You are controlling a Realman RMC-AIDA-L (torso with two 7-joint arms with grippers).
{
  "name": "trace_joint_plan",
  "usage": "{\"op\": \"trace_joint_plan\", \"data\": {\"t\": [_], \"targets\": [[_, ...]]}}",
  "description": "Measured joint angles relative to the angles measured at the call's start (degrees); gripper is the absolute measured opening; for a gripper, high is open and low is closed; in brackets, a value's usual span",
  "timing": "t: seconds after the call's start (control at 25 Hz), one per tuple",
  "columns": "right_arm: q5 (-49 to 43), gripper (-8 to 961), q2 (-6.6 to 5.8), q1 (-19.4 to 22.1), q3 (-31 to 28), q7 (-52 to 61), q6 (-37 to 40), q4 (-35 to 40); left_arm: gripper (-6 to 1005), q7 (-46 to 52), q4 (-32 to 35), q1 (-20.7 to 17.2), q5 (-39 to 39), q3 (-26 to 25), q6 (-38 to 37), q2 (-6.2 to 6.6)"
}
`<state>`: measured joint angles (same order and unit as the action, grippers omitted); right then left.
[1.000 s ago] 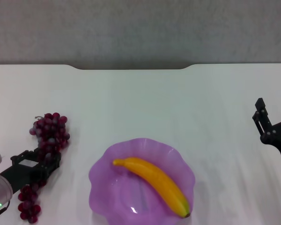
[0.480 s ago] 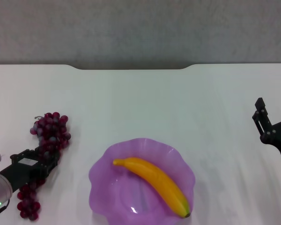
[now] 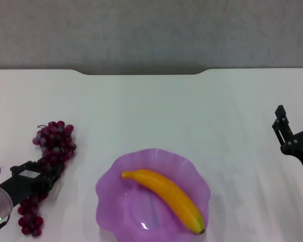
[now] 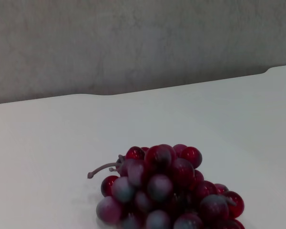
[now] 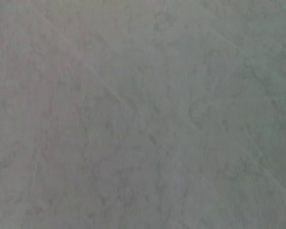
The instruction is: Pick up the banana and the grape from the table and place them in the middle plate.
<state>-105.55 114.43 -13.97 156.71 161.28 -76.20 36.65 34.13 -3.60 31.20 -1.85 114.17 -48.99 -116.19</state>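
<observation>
The grape (image 3: 54, 141), a long dark red-purple bunch, lies on the white table (image 3: 156, 111) at the left. My left gripper (image 3: 49, 170) is shut across the bunch's middle, and the lower grapes show below the fingers. The left wrist view shows the bunch's wide end and stem (image 4: 169, 188) close up, without my fingers. The yellow banana (image 3: 164, 194) lies slantwise inside the purple middle plate (image 3: 111, 184), dark tip toward me. My right gripper (image 3: 295, 113) hangs open at the right edge, away from both fruits.
The table's far edge (image 3: 141, 74) has a notch, with a grey wall behind it. The right wrist view shows only a grey mottled surface (image 5: 143, 114).
My left gripper has closed further on the bunch, and the lower grapes shifted with it. The right arm, banana and plate have not moved.
</observation>
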Motion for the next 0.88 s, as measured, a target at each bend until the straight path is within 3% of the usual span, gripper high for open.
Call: {"op": "trace_joint_plan", "data": {"t": [0.68, 0.88], "targets": [[0.0, 637, 0.0, 0.0, 0.0, 0.0, 0.0, -0.1, 445, -0.01, 0.28, -0.01, -1.43, -0.09, -0.35, 0.0], [0.0, 636, 0.0, 0.0, 0.0, 0.0, 0.49, -0.09, 431, -0.01, 0.04, -0.08, -2.35, -0.09, -3.69, 0.18]]}}
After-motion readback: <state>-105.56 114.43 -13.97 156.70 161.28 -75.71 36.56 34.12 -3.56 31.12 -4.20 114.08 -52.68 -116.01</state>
